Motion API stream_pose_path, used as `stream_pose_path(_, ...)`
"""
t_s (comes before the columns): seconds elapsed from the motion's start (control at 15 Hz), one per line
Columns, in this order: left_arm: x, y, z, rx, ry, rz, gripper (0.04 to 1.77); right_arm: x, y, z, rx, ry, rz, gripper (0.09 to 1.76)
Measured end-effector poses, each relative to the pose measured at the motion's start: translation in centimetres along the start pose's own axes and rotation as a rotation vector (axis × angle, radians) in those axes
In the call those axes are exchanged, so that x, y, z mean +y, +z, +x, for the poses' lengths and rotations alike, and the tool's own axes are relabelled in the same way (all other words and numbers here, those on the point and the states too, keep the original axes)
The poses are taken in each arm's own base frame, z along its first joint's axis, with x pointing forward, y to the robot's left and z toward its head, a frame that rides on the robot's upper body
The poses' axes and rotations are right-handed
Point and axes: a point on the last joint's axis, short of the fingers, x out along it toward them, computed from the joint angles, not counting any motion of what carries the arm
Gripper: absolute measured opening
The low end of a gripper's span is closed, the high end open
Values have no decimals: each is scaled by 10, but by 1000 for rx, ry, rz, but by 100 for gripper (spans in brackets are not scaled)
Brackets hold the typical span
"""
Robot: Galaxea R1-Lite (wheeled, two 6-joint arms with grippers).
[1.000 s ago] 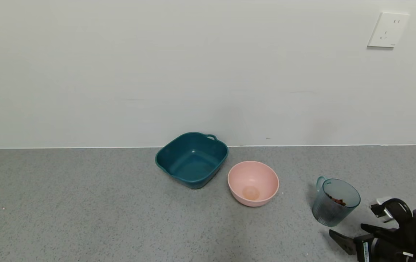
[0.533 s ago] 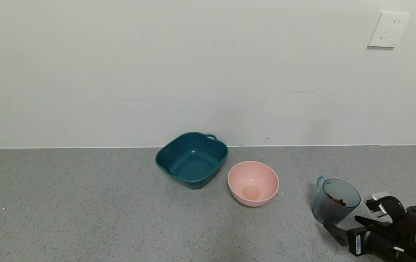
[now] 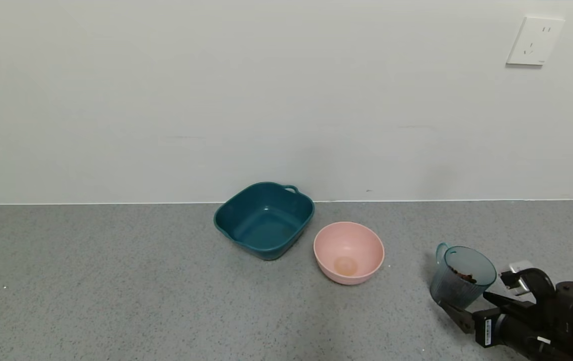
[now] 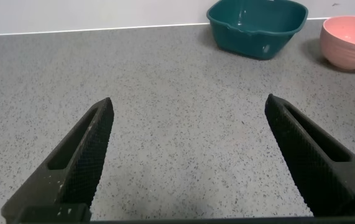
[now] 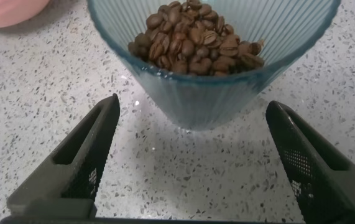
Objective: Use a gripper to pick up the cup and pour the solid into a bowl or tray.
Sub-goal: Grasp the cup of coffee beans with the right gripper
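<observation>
Advancing since the earlier frames, the right gripper [image 5: 189, 155] now brackets the cup [image 3: 461, 277] of coffee beans [image 5: 193, 37] on the counter, jaws spread, grasp imminent.

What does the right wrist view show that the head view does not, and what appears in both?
Only the right wrist view shows the beans clearly as a heap, with the open right hand straddling the cup's base. Only the head view shows the teal tub, the wall socket and the whole pink bowl, empty. Both show the cup standing upright on the grey counter.
</observation>
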Motion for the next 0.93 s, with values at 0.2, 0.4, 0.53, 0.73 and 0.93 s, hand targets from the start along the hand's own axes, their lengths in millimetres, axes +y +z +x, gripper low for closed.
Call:
stream_pose_path(0.2,0,0,0,0,1,0,175,-2,1,6,-7,-7,-1,171)
stream_pose_path(0.4,0,0,0,0,0,0,175,-3,4,14,-23,-22,-6,171)
stream_pose_path(0.53,0,0,0,0,0,0,175,-3,6,20,-33,-35,-8,171)
stream_pose_path(0.73,0,0,0,0,1,0,175,-3,7,24,-41,-35,-8,171)
stream_pose_path(0.93,0,0,0,0,1,0,175,-3,9,27,-54,-35,-8,171)
